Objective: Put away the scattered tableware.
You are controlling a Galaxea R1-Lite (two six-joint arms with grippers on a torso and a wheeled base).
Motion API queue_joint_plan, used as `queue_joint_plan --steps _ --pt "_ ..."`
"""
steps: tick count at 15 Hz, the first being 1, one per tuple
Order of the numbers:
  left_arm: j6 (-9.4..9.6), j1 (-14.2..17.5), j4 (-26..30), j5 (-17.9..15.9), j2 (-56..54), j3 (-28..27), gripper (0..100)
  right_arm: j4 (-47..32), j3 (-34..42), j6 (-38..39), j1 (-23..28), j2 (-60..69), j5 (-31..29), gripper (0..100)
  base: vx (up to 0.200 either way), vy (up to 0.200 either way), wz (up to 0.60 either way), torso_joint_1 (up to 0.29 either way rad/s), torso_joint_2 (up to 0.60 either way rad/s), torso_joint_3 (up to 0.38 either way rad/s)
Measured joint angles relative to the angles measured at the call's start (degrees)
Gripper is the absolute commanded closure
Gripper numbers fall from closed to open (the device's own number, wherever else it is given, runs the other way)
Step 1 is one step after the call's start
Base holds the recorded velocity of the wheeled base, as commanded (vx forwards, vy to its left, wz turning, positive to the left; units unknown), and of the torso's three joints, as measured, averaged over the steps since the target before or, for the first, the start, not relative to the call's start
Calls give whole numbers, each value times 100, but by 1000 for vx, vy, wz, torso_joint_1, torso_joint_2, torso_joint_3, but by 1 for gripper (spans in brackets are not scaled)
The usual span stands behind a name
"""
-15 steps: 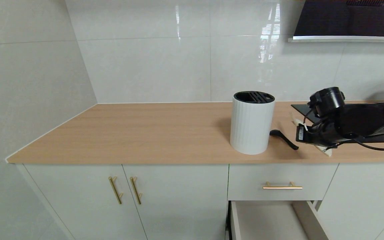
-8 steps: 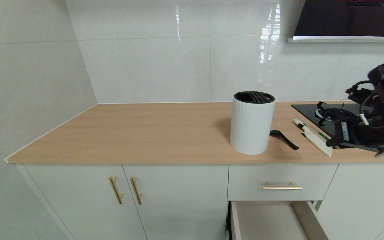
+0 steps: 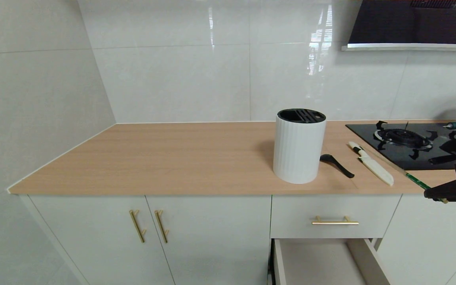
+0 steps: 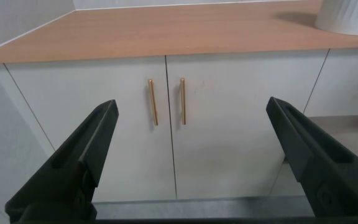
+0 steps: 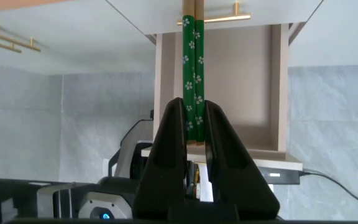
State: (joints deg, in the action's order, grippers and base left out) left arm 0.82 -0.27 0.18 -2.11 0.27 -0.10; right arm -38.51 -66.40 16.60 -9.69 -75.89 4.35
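Observation:
A pair of green flowered chopsticks (image 5: pixel 191 68) is pinched in my shut right gripper (image 5: pixel 194 121). In the head view the right gripper (image 3: pixel 437 194) hangs at the far right, just in front of the counter's edge, with the chopsticks (image 3: pixel 418 183) slanting back over the counter. A white knife (image 3: pixel 371 164) and a black spoon (image 3: pixel 336 164) lie on the wooden counter (image 3: pixel 172 158), beside a white ribbed holder (image 3: pixel 299 146) with a black slotted top. My left gripper (image 4: pixel 194 163) stands open and low, facing the cabinet doors.
A black gas hob (image 3: pixel 404 141) sits at the counter's right end. Below the counter a drawer (image 3: pixel 319 259) stands pulled out, also visible behind the chopsticks as the drawer (image 5: pixel 241 93). Two gold door handles (image 4: pixel 166 101) face the left gripper.
My right arm lifted from over the knife area, swung right and came back past the counter's front edge, carrying the chopsticks. The knife and spoon stayed put.

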Motion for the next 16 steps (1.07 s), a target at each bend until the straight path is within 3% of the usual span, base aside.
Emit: queue_joint_plan --steps 8,16 --pt "-2 0 -5 0 2 0 0 9 185 -238 -11 26 0 100 0 0 0 -14 28 17" --pt "-2 0 -2 0 2 0 0 112 310 -251 -108 23 -17 100 0 0 0 -193 458 261"
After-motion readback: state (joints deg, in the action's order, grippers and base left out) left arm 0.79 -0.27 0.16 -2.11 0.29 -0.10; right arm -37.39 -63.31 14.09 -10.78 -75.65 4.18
